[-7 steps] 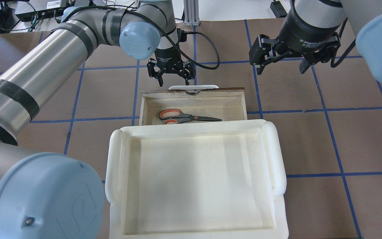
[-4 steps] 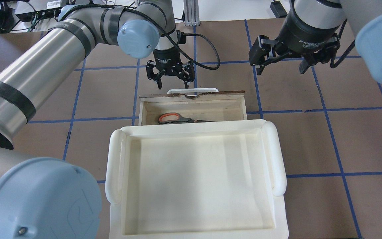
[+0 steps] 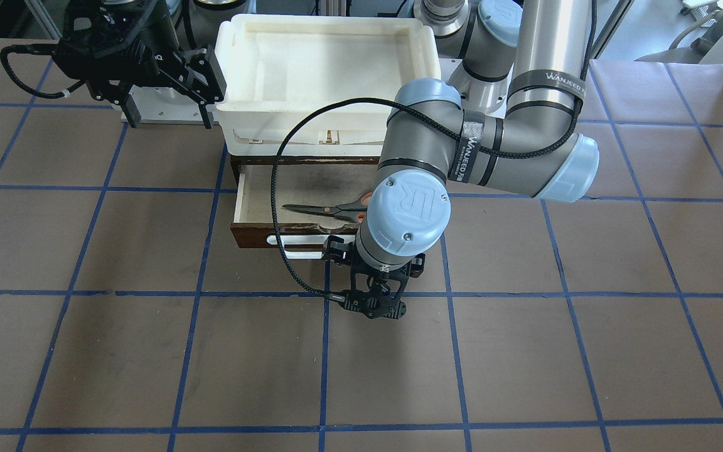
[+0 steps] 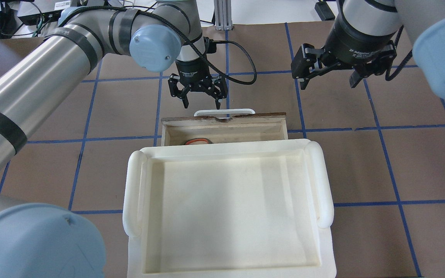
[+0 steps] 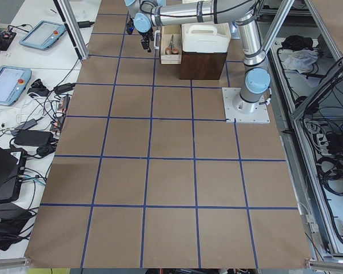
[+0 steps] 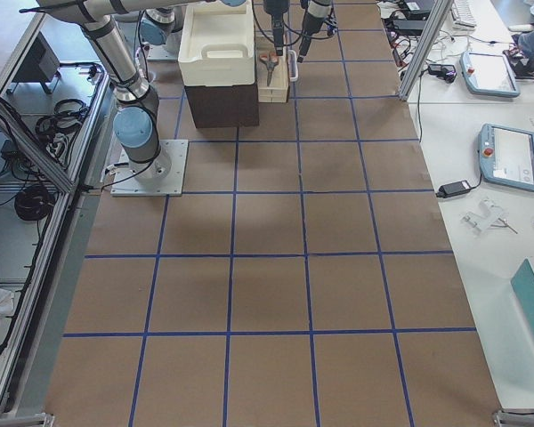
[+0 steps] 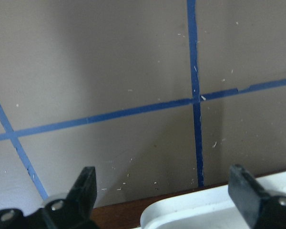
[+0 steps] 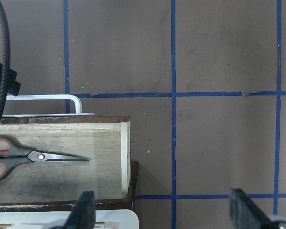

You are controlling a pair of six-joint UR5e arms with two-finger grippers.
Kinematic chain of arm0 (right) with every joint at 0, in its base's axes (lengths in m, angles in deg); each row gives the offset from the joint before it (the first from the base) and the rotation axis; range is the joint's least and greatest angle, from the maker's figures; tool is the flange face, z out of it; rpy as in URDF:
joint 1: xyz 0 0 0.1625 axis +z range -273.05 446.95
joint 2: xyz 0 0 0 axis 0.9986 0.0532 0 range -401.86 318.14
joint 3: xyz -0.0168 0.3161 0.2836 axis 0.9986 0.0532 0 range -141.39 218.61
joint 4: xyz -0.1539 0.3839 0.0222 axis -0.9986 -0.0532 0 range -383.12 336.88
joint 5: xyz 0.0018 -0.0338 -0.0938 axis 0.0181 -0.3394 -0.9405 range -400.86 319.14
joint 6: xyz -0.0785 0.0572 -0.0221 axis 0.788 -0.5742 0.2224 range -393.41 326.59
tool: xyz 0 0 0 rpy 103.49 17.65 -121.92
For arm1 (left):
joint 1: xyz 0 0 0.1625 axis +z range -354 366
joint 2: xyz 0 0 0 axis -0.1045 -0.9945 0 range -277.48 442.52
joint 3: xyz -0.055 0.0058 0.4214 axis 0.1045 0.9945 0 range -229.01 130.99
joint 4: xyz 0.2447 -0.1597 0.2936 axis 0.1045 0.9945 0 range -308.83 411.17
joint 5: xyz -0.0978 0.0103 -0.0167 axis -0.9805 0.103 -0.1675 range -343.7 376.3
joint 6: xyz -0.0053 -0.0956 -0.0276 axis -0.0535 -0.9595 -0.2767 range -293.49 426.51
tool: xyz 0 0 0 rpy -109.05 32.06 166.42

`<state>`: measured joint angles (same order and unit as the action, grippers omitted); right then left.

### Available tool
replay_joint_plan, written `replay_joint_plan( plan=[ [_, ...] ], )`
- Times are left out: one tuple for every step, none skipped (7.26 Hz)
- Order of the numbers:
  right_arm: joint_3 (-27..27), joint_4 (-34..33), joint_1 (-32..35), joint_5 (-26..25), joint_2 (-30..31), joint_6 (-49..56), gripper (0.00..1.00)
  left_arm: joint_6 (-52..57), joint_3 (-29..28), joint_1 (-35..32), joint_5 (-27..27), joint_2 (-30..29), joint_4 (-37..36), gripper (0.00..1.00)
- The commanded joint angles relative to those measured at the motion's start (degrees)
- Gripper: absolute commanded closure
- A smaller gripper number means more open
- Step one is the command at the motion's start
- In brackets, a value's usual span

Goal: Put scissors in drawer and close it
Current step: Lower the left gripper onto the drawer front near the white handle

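The wooden drawer (image 4: 167, 129) stands partly open under the white tray, its white bar handle (image 4: 224, 112) on the far side. The scissors (image 3: 324, 211) lie flat inside it, blades to the view's right. In the overhead view only one orange-lined loop (image 4: 197, 141) shows. They also show in the right wrist view (image 8: 33, 156). My left gripper (image 4: 201, 101) is open and empty, fingers pointing down just beyond the handle. In the left wrist view (image 7: 164, 200) the handle (image 7: 205, 214) lies low between the fingers. My right gripper (image 4: 326, 79) is open and empty, high to the drawer's right.
A white plastic tray (image 4: 133, 193) sits on top of the dark brown cabinet (image 3: 236, 166) and hides the drawer's near part from overhead. The left arm's black cable (image 3: 280, 207) loops over the drawer. Brown table with blue grid lines lies all around.
The drawer has slid in towards the cabinet, so more of the scissors is hidden under the tray. My left gripper has moved the same way, staying at the handle. The right gripper has barely moved.
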<state>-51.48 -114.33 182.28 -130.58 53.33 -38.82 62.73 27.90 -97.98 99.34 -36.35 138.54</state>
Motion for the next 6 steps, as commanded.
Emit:
replay_joint_plan(
  plan=[
    [-0.08,0.06,-0.05,-0.10,0.00,0.22,0.00,0.00,1.83,0.00,-0.07,1.44,0.16,0.00],
    [-0.08,0.06,-0.05,-0.10,0.00,0.22,0.00,0.00,2.28,0.09,-0.07,2.32,0.86,0.00],
    [-0.08,0.15,-0.05,-0.19,0.00,0.22,0.00,0.00,2.63,0.09,0.02,2.93,1.48,0.00],
    [-0.08,0.15,-0.05,-0.36,0.00,0.13,0.00,0.00,2.63,0.09,-0.07,3.11,1.57,0.00],
    [-0.08,0.24,0.04,-0.45,0.00,0.22,0.00,0.00,2.81,0.09,-0.07,3.46,2.18,0.00],
    [-0.08,0.24,0.04,-0.37,-0.09,0.13,0.00,0.00,3.33,0.09,-0.07,3.90,2.45,0.00]
  ],
)
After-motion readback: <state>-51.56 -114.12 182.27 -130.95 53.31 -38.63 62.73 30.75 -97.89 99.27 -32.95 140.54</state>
